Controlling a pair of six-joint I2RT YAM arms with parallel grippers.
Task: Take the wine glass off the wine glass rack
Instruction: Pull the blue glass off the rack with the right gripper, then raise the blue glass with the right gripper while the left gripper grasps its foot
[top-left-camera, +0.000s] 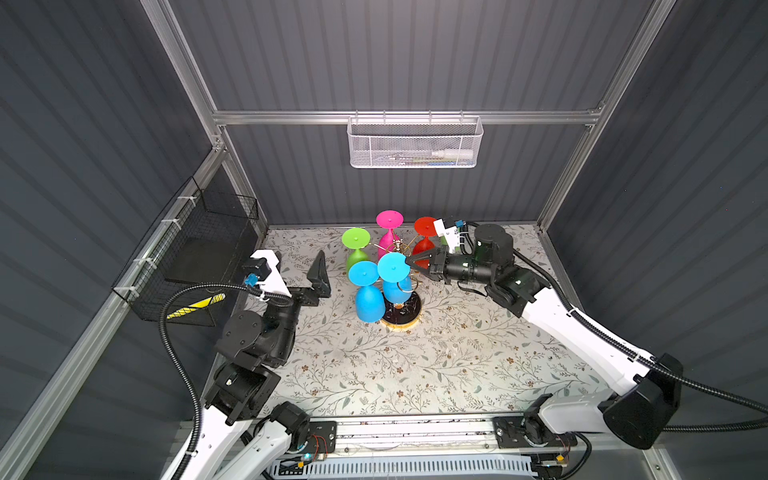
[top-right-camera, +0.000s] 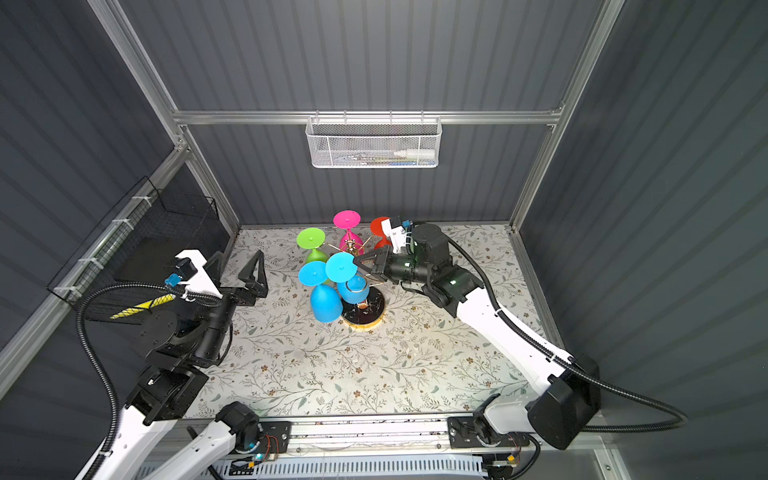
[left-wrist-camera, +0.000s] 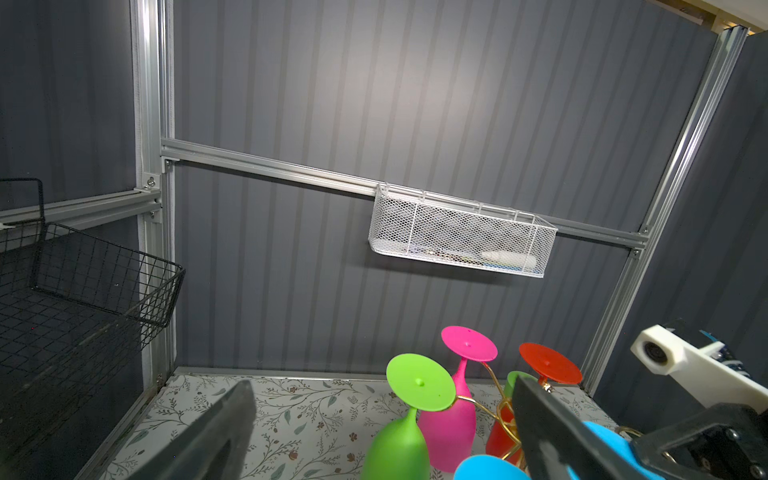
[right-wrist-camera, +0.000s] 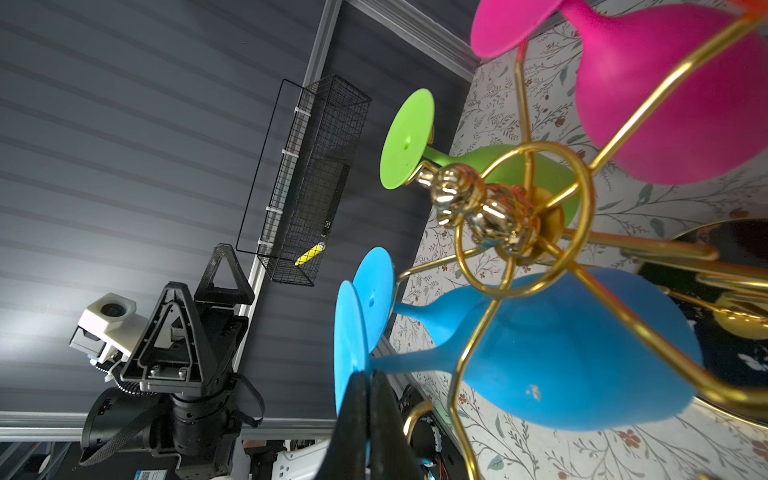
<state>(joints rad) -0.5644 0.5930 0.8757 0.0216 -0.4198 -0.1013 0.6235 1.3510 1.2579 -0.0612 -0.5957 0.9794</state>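
The gold wire wine glass rack (top-left-camera: 397, 248) (top-right-camera: 351, 248) (right-wrist-camera: 498, 216) stands on its round black base (top-left-camera: 409, 316). Several coloured glasses hang from it foot-up: green (top-left-camera: 356, 239), pink (top-left-camera: 389, 219), red (top-left-camera: 424, 226) and two blue. My right gripper (top-left-camera: 409, 261) (top-right-camera: 356, 261) (right-wrist-camera: 368, 380) is shut on the rim of the round foot of one blue wine glass (top-left-camera: 392, 266) (top-right-camera: 340, 267) (right-wrist-camera: 582, 353), whose stem lies in a gold loop. The other blue glass (top-left-camera: 369, 305) hangs beside it. My left gripper (top-left-camera: 293, 266) (left-wrist-camera: 382, 419) stands wide open left of the rack, holding nothing.
A white mesh basket (top-left-camera: 413, 143) hangs on the back wall's rail. A black wire basket (top-left-camera: 199, 257) with a yellow item is fixed to the left wall. The floral mat (top-left-camera: 415, 365) covers the table in front of the rack.
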